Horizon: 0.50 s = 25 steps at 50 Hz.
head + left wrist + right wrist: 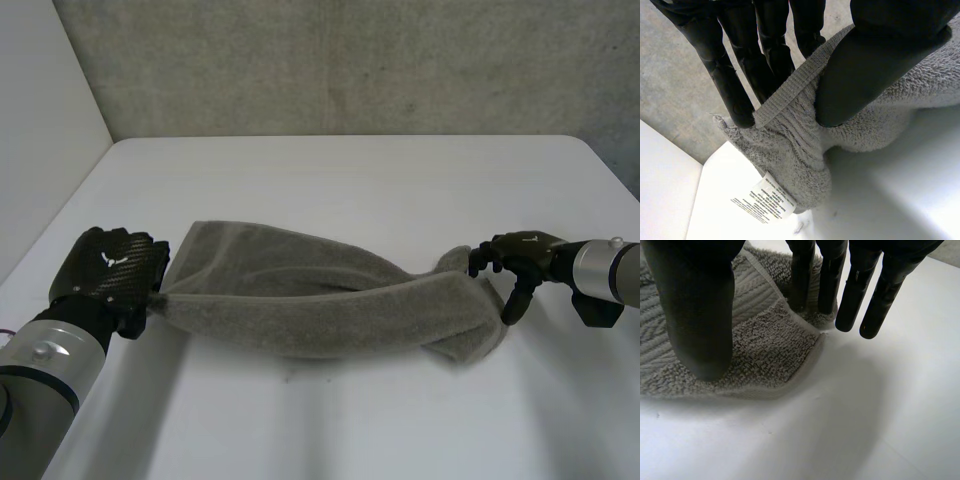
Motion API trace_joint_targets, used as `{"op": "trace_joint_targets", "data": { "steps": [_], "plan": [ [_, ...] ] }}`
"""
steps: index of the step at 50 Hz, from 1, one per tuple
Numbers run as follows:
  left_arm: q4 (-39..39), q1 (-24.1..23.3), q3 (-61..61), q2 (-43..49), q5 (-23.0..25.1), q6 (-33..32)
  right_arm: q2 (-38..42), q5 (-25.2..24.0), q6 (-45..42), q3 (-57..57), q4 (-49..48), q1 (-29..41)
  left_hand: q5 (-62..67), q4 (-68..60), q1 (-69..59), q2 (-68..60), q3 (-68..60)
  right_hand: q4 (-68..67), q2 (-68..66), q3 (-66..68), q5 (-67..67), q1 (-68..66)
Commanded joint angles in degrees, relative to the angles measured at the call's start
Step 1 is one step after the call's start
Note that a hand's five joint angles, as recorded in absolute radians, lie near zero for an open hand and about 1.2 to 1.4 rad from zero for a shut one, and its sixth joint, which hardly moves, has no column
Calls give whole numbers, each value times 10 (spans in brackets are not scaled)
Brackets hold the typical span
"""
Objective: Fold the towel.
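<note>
Pinching the towel at one end with left hand, right hand still open at the other, long axis along desk's front edge.

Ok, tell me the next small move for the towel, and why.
Probably close the right hand on the end opposite the left hand, to grip the towel. It lies bunched and twisted between them on the table, its left end pinched in the left hand's fingers, so folding now would likely trap the twist.
</note>
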State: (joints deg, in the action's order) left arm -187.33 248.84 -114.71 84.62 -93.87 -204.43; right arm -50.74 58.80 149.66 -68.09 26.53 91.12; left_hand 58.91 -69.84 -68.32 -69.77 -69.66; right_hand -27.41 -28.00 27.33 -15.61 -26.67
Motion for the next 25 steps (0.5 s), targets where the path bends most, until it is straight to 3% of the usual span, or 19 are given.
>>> {"op": "trace_joint_targets", "data": {
  "steps": [1,14,17,18,19,21,25],
  "plan": [
    [-2,1,0,2,0,0,11,1,5,1,-23,8,111,-102,-117,-102,-103,44,49,-43,26,36],
    [-3,1,3,7,0,1,30,4,7,1,-34,13,111,-102,-117,-102,-103,35,41,-35,17,28],
    [-11,2,2,9,0,0,34,4,7,2,-34,20,111,-102,-117,-102,-103,-82,-77,83,-100,-90],
    [-16,2,3,9,0,0,34,4,7,5,-34,20,111,-102,-117,-102,-103,-206,-200,206,-224,-213],
    [-16,2,3,9,0,0,34,4,7,5,-34,20,111,-102,-117,-102,-103,-207,-201,208,-225,-214],
    [-29,2,4,13,0,-2,31,4,9,15,-34,21,111,-102,-117,-102,-103,-471,-466,472,-489,-479],
    [-43,2,14,33,0,-4,28,4,12,37,-34,23,111,-102,-117,-102,-103,-526,-520,527,-544,-533]
  ]
}}
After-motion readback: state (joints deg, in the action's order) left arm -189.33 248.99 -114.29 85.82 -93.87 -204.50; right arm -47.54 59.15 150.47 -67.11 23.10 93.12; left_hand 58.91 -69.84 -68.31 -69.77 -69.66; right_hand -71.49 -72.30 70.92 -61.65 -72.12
